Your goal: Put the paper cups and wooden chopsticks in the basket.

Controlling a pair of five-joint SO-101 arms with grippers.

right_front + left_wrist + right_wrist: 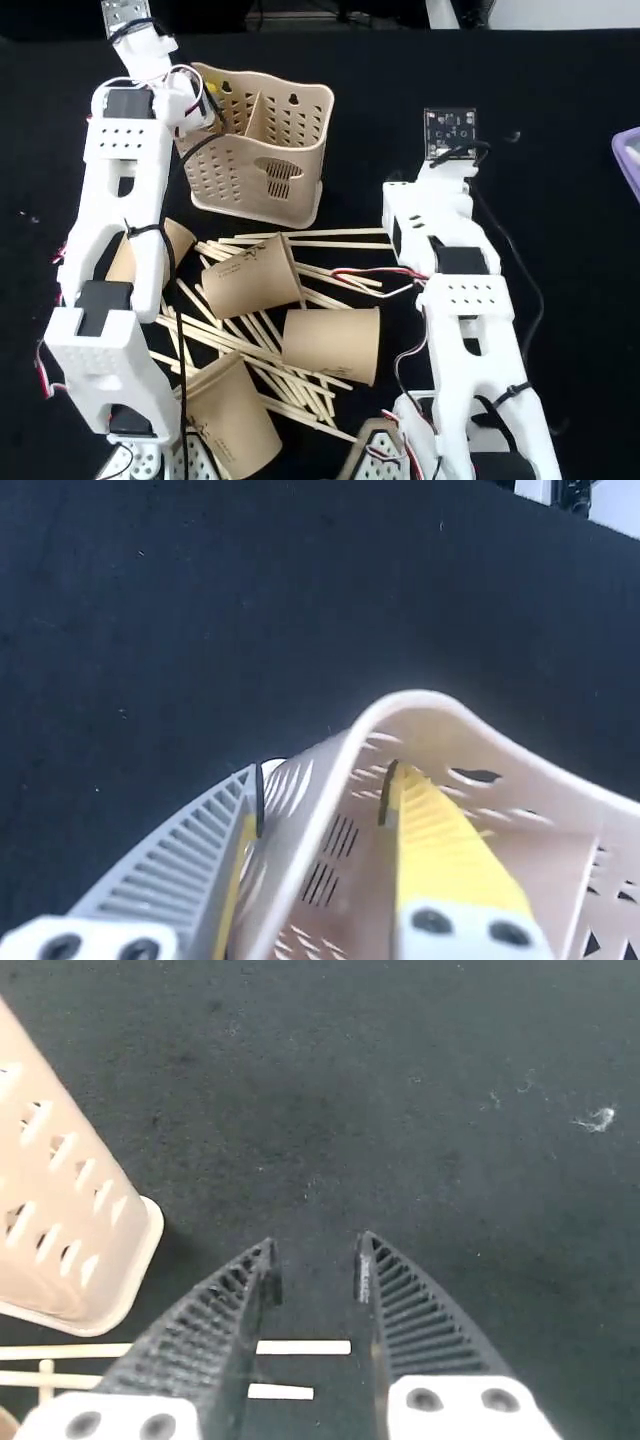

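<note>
Across the black surface (560,80), in the high view, we see four paper cups (250,275) lying on their sides over scattered wooden chopsticks (295,390), all outside the cream basket (240,175) just behind them; one cup is partly hidden by the left arm. In the left wrist view, the left end effector (320,785) is released, its fingers (440,850) straddling the basket wall, one inside, one outside. In the right wrist view, the right end effector (315,1265) hangs released over the surface, two chopstick ends beneath it.
</note>
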